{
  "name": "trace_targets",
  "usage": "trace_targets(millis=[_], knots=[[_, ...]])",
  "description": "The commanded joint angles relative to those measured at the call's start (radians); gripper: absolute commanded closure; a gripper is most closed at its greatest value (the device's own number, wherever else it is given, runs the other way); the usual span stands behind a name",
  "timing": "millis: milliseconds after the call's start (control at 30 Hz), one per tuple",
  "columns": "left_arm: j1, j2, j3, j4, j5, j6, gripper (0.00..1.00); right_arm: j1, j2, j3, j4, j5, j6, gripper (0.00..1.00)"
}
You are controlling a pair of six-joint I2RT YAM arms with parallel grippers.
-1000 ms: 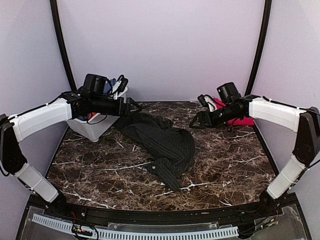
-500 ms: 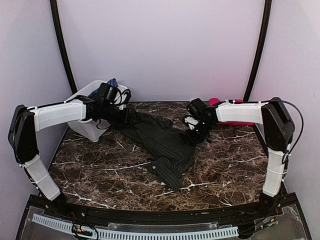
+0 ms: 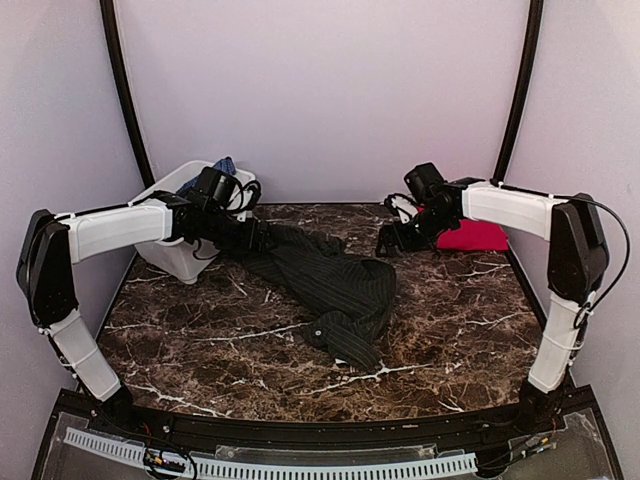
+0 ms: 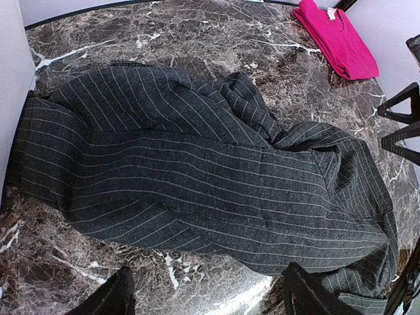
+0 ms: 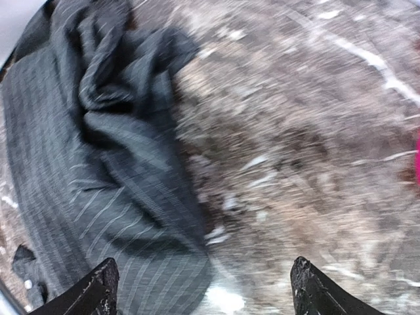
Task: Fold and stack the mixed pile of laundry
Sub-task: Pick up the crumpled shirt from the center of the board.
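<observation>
1. Since half a second ago, the right claw [image 3: 390,243] has drawn back from above the pinstriped shirt [image 3: 330,285] toward 2 o'clock. The shirt's right edge now bulges further toward 3 o'clock, and its near hem lies shorter. The left claw [image 3: 262,238] sits where it did.
2. A small white tag shows at the collar of the red cloth [image 4: 338,39] in the left wrist view. It is too small to read.
3. The shirt lies crumpled on the table [image 3: 200,340], running from 11 o'clock through the centre to 5 o'clock.
4. The left claw is at the shirt's 11 o'clock end, fingers spread wide with nothing between them. The shirt spreads out just ahead of it.
5. The right claw hangs near the shirt's 2 o'clock edge, fingers wide apart and holding nothing. Its wrist view is blurred, with the shirt toward 9 o'clock.
6. The red cloth lies folded at the table's 2 o'clock corner, just behind the right claw. A blue checked garment [image 3: 225,165] pokes from the white bin [image 3: 178,262] at 10 o'clock.
</observation>
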Motion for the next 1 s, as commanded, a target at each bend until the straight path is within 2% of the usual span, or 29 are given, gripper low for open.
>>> trace_targets(millis=[0, 100, 233, 300, 333, 500, 600, 667, 700, 733, 767, 800, 867, 900, 967], knots=[[0.006, -0.018, 0.024, -0.024, -0.019, 0.021, 0.22, 0.014, 0.053, -0.031, 0.02, -0.146, -0.001, 0.13], [0.006, 0.004, 0.032, -0.037, -0.027, 0.027, 0.2, 0.014, 0.105, -0.021, 0.016, -0.15, 0.003, 0.21], [0.006, 0.046, 0.052, -0.06, -0.033, 0.037, 0.15, 0.01, 0.163, 0.001, 0.011, -0.144, -0.007, 0.63], [0.006, 0.07, 0.062, -0.061, -0.034, 0.051, 0.12, 0.001, 0.172, 0.02, 0.005, -0.135, -0.014, 0.9], [0.006, 0.088, 0.067, -0.061, -0.032, 0.056, 0.11, -0.005, 0.175, 0.036, -0.004, -0.124, -0.017, 1.0], [0.006, 0.18, 0.138, -0.053, -0.045, 0.102, 0.04, -0.056, 0.133, 0.144, -0.025, -0.069, -0.018, 1.0], [0.006, 0.259, 0.193, -0.036, -0.049, 0.134, 0.05, -0.078, 0.113, 0.253, -0.019, -0.039, -0.013, 1.0], [0.006, 0.304, 0.246, -0.033, -0.029, 0.15, 0.09, -0.084, 0.119, 0.361, -0.035, -0.027, -0.015, 1.0], [0.005, 0.316, 0.282, -0.034, -0.021, 0.156, 0.17, -0.085, 0.126, 0.448, -0.055, -0.017, -0.019, 1.0], [0.004, 0.33, 0.3, -0.044, -0.013, 0.163, 0.31, -0.086, 0.135, 0.516, -0.074, -0.008, -0.023, 1.0], [0.002, 0.33, 0.325, -0.05, -0.008, 0.164, 0.38, -0.086, 0.14, 0.59, -0.099, -0.002, -0.031, 1.0], [-0.001, 0.31, 0.324, -0.047, 0.004, 0.169, 0.5, -0.086, 0.138, 0.653, -0.12, -0.008, -0.041, 1.0], [-0.008, 0.243, 0.263, 0.001, 0.032, 0.173, 0.62, -0.083, 0.097, 0.704, -0.137, -0.052, -0.049, 1.0], [-0.009, 0.179, 0.233, 0.046, 0.043, 0.174, 0.64, -0.081, 0.056, 0.685, -0.127, -0.103, -0.05, 1.0], [-0.008, 0.081, 0.13, 0.115, 0.067, 0.176, 0.69, -0.076, -0.053, 0.542, -0.075, -0.223, -0.039, 1.0]])
